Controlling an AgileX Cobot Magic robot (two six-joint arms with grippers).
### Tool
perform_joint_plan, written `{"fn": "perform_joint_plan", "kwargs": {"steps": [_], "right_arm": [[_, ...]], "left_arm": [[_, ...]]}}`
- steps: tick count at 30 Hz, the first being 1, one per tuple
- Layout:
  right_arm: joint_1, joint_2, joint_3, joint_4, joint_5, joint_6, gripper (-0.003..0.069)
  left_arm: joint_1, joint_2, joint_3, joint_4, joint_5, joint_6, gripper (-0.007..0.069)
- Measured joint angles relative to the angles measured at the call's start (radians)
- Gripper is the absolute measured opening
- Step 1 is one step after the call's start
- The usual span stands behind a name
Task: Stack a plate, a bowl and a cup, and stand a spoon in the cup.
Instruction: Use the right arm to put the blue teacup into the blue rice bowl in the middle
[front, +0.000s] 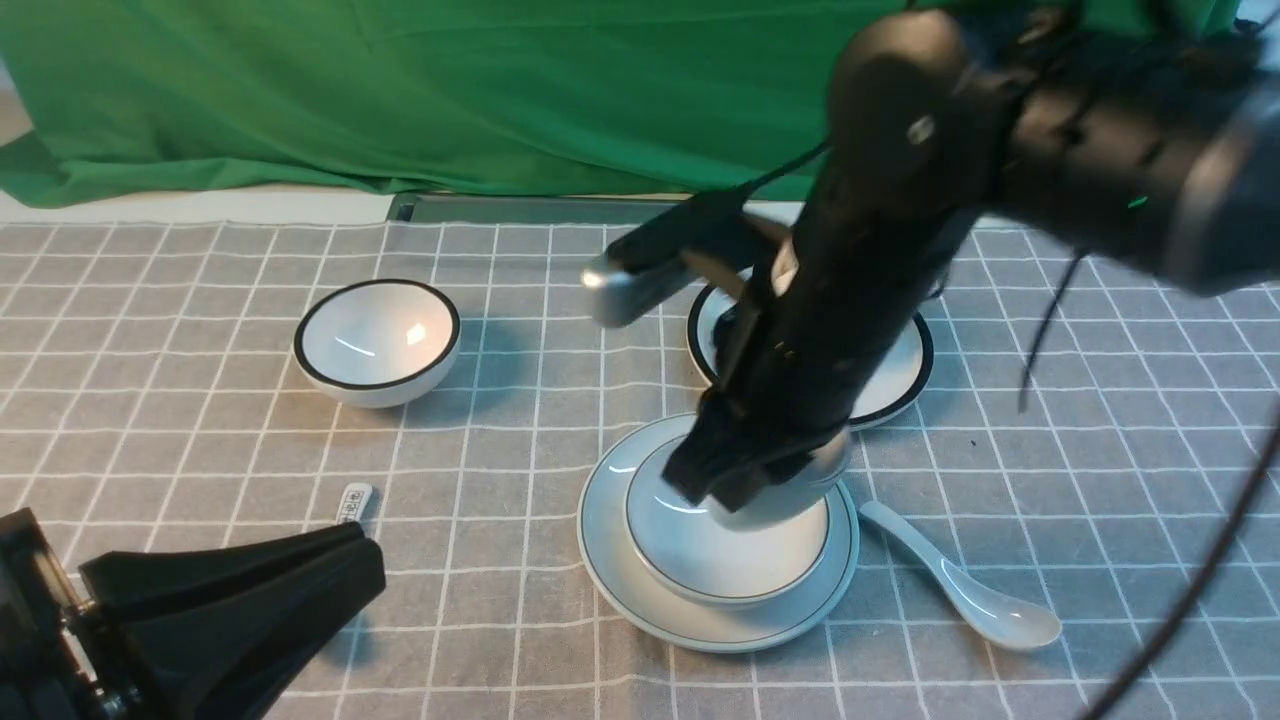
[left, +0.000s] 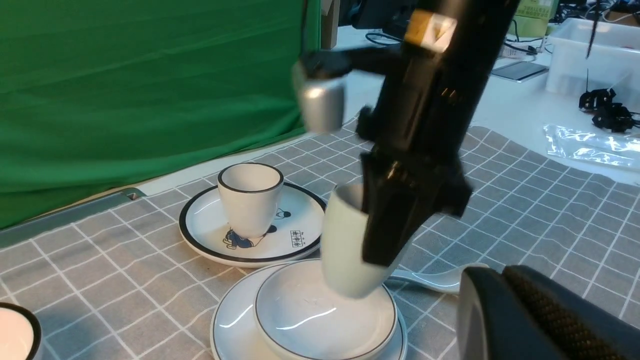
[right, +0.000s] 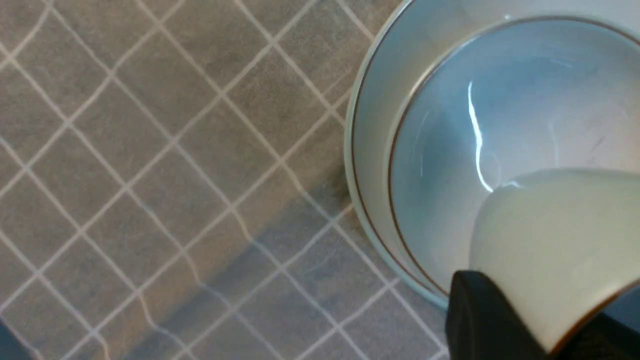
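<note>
Clamps the tilted cup (left: 344, 245) at its rim with the right gripper (left: 375, 250), over the bowl (left: 300, 325) nested on the plate (left: 232, 327); holds the left gripper (front: 355, 565) pressed together.

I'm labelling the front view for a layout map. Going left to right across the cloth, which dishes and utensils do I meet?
Black-rimmed bowl → plate with the bowl on it → plain white spoon. The black-rimmed plate and the marked spoon handle overlap others, so I leave them out.
</note>
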Motion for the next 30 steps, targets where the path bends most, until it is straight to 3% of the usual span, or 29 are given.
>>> {"fn": "perform_joint_plan", "kwargs": {"steps": [19, 24, 28, 30], "right_arm": [[0.000, 0.163, -0.048, -0.080, -0.055, 0.054, 0.0111], [0.000, 0.163, -0.049, -0.081, -0.053, 0.057, 0.0217], [0.000, 0.160, -0.101, -0.082, -0.002, 0.080, 0.0424], [0.000, 0.153, -0.125, -0.084, 0.020, 0.081, 0.0470]], "left_arm": [[0.000, 0.000, 0.000, 0.000, 0.037, 0.002, 0.0011], [0.000, 0.000, 0.000, 0.000, 0.037, 0.002, 0.0011], [0.000, 0.000, 0.000, 0.000, 0.039, 0.002, 0.0011], [0.000, 0.000, 0.000, 0.000, 0.041, 0.002, 0.0011]]}}
